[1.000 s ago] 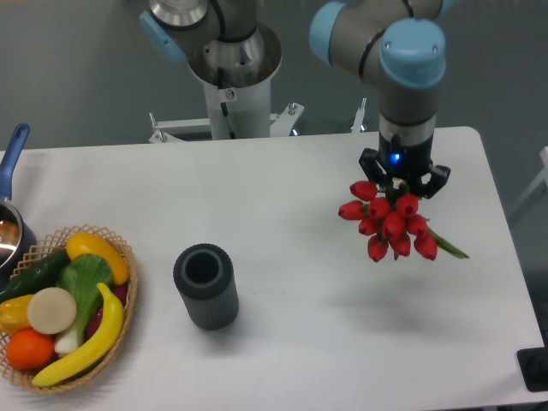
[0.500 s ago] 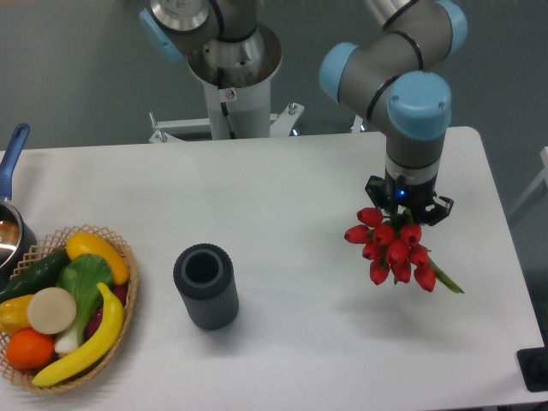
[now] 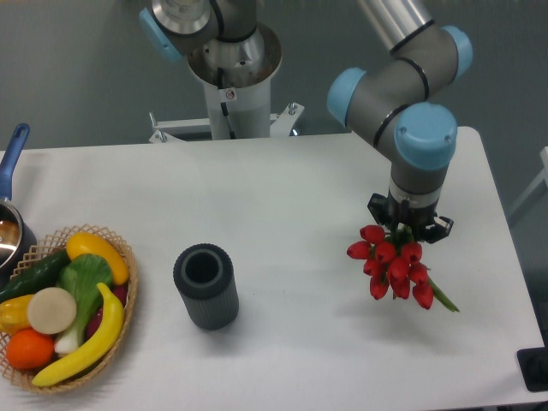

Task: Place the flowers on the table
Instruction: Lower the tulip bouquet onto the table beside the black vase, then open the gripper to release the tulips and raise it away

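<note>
The flowers [image 3: 392, 264] are a bunch of red tulips with green stems, hanging under my gripper [image 3: 409, 224] at the right side of the white table [image 3: 282, 197]. The gripper is shut on the bunch near its stems and points straight down. A green stem end [image 3: 443, 297] sticks out to the lower right. The blooms are close above the tabletop; I cannot tell whether they touch it. The gripper's fingers are only partly hidden by the blooms.
A dark ribbed cylindrical vase [image 3: 205, 285] stands upright left of centre. A wicker basket [image 3: 124, 300] of fruit and vegetables sits at the front left. A pot with a blue handle [image 3: 10, 163] is at the left edge. The arm's base [image 3: 233, 77] is behind the table.
The gripper has moved down and a little toward the front right with the tulips, bringing them lower over the table.
</note>
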`<act>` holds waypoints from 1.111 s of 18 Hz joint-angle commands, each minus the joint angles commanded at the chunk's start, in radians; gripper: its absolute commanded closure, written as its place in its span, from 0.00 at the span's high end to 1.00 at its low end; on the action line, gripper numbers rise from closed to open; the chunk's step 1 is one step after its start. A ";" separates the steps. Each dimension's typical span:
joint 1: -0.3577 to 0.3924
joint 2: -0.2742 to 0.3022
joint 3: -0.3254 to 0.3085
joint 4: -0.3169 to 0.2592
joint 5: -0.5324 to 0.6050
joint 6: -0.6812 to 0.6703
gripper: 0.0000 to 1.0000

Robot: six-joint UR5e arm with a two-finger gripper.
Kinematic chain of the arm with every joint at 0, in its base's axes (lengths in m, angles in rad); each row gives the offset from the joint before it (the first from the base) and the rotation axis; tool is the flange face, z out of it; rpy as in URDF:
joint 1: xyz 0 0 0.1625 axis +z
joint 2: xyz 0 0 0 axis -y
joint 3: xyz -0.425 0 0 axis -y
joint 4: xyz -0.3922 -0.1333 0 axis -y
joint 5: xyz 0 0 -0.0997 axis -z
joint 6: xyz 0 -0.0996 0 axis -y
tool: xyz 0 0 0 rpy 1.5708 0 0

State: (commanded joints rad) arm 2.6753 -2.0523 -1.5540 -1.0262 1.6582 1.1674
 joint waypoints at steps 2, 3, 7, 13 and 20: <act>-0.011 -0.020 0.006 0.002 0.000 -0.003 0.44; -0.012 -0.026 0.009 0.003 0.002 -0.005 0.44; -0.014 -0.051 0.017 0.005 0.002 -0.006 0.44; -0.025 -0.069 0.018 0.006 0.002 -0.002 0.51; -0.023 -0.068 0.014 0.061 0.000 0.003 1.00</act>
State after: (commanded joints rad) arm 2.6522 -2.1200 -1.5401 -0.9649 1.6582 1.1704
